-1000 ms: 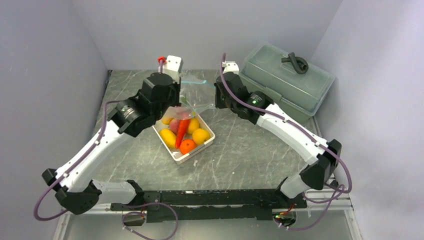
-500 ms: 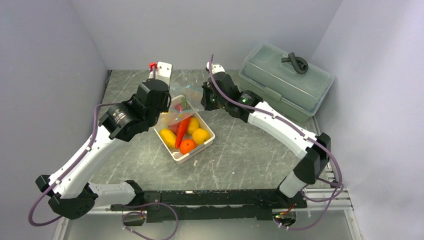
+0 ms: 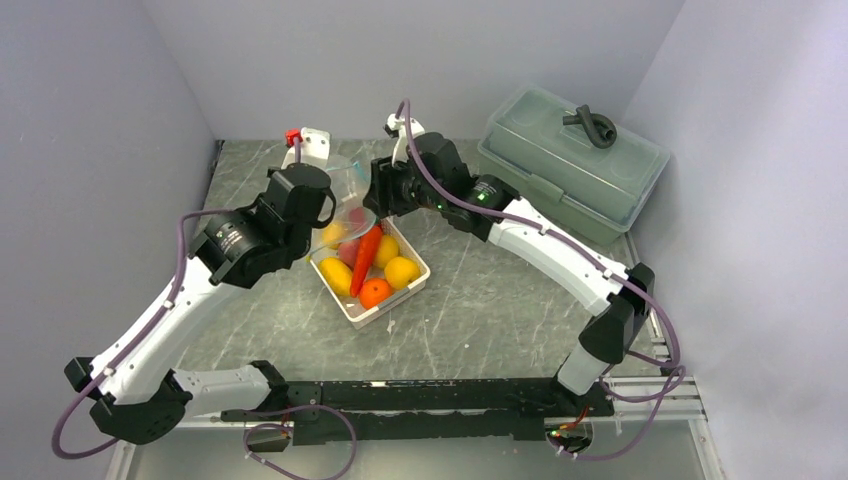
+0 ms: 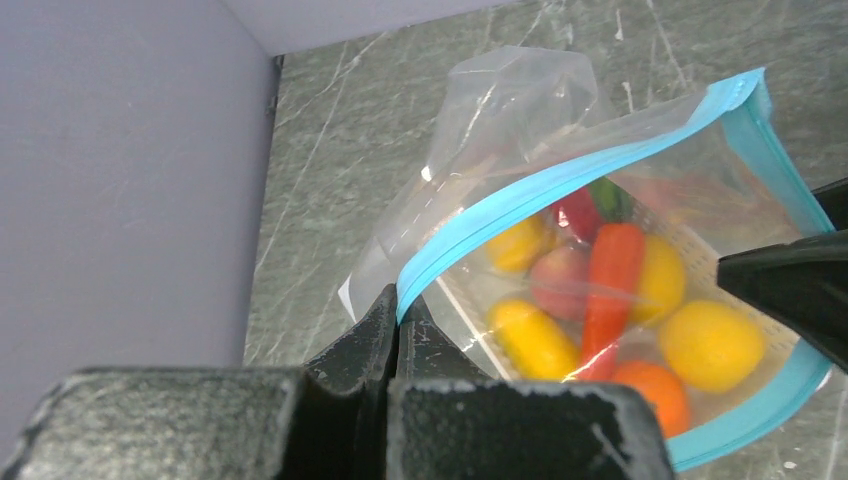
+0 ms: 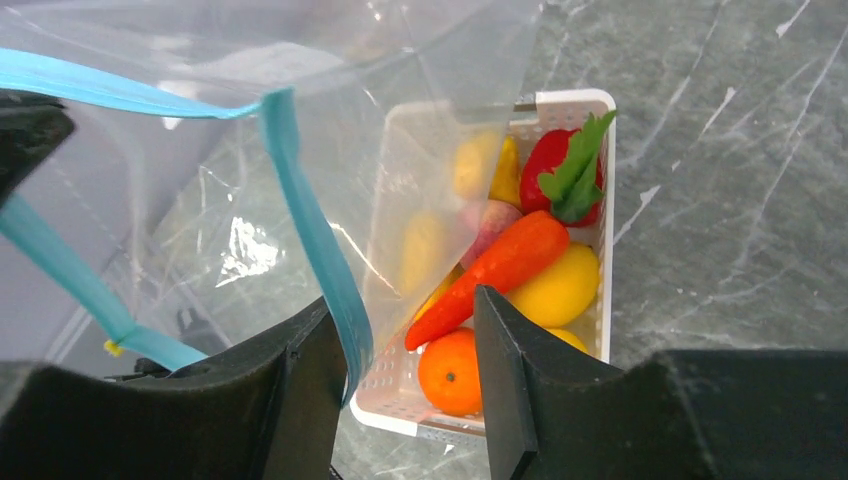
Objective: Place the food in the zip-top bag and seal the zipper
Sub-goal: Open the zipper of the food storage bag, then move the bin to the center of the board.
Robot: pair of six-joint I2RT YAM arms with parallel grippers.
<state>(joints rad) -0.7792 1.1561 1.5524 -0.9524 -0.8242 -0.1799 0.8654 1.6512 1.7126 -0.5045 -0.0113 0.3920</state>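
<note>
The clear zip-top bag (image 4: pixel 520 90) hangs above the white basket (image 5: pixel 570 97). My left gripper (image 4: pixel 398 300) is shut on one end of the bag's teal zipper (image 4: pixel 560 185). My right gripper (image 5: pixel 400 305) is open. A length of the zipper (image 5: pixel 310 240) hangs against its left finger (image 5: pixel 300 380), unpinched. The food lies in the basket beneath: an orange carrot (image 5: pixel 500 265), a red pepper (image 5: pixel 555 165), a lemon (image 5: pixel 560 285) and an orange (image 5: pixel 450 370). From above, both wrists meet over the bag (image 3: pixel 350 180) at the basket's far end.
A large grey-green lidded box (image 3: pixel 570 160) stands at the back right with a dark looped object on its lid. The basket (image 3: pixel 395 295) sits on the marbled table between the arms. Grey walls close in on the left, back and right.
Both arms have carried the bag leftward over the basket's far end. My right gripper has opened and let go of the zipper edge. The left stays shut on it.
</note>
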